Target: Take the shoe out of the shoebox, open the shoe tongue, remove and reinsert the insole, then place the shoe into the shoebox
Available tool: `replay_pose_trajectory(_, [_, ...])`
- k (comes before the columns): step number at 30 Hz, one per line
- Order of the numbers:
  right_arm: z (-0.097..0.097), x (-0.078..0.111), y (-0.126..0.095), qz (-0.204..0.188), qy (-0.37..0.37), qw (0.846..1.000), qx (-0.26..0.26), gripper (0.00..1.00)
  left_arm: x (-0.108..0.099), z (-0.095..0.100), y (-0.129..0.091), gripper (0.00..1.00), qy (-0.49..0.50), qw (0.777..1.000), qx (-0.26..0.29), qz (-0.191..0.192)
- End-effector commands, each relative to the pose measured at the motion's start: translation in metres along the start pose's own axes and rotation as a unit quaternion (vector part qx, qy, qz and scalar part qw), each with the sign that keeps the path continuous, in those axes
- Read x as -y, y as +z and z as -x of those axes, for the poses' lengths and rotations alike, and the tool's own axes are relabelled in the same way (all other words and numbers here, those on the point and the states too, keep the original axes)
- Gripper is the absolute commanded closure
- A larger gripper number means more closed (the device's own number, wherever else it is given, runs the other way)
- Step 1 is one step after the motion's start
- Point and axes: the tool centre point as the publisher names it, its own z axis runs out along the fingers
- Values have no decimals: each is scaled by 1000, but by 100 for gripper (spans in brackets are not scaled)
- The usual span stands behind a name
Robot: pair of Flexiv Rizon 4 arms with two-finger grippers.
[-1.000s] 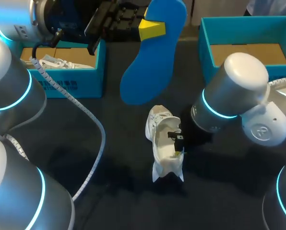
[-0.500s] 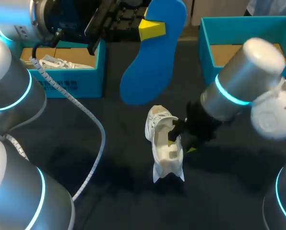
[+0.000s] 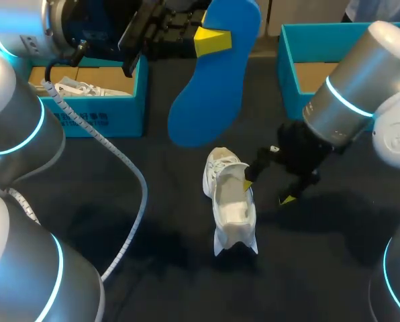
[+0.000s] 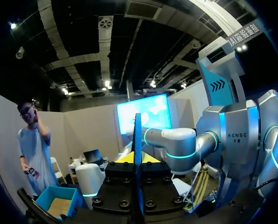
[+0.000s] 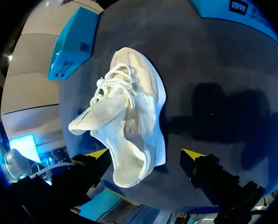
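Left gripper [image 3: 213, 40] clamped on blue insole [image 3: 210, 100], held up above dark table [image 3: 153, 268]. Right gripper [image 3: 268, 190] wide open, gripping nothing. White sneaker [image 3: 232, 213] on the table, partly between its fingers.

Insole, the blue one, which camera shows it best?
The head view: the insole faces the camera, nearly its whole outline showing, pinched in the left gripper. The left wrist view catches only its thin edge, seen end-on. The right wrist view does not show it.

white print on shoebox [image 3: 79, 119] wall, not legible
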Motion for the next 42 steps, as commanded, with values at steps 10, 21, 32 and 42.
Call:
replay_pose_trajectory(10, [-7,-12,-82,8,-32,985,-172,0,0,2,1,100,0,1000,-2,1])
replay_pose_trajectory(21, [-9,-19,-91,-2,-39,977,-211,0,0,2,1,100,0,1000,-2,1])
replay_pose_trajectory(32, [-13,-24,-104,6,-41,971,-234,0,-1,4,-3,100,15,999,-21,-26])
replay_pose_trajectory(42, [-26,-32,-132,23,-57,956,-288,0,-11,27,-16,100,203,978,-47,6])
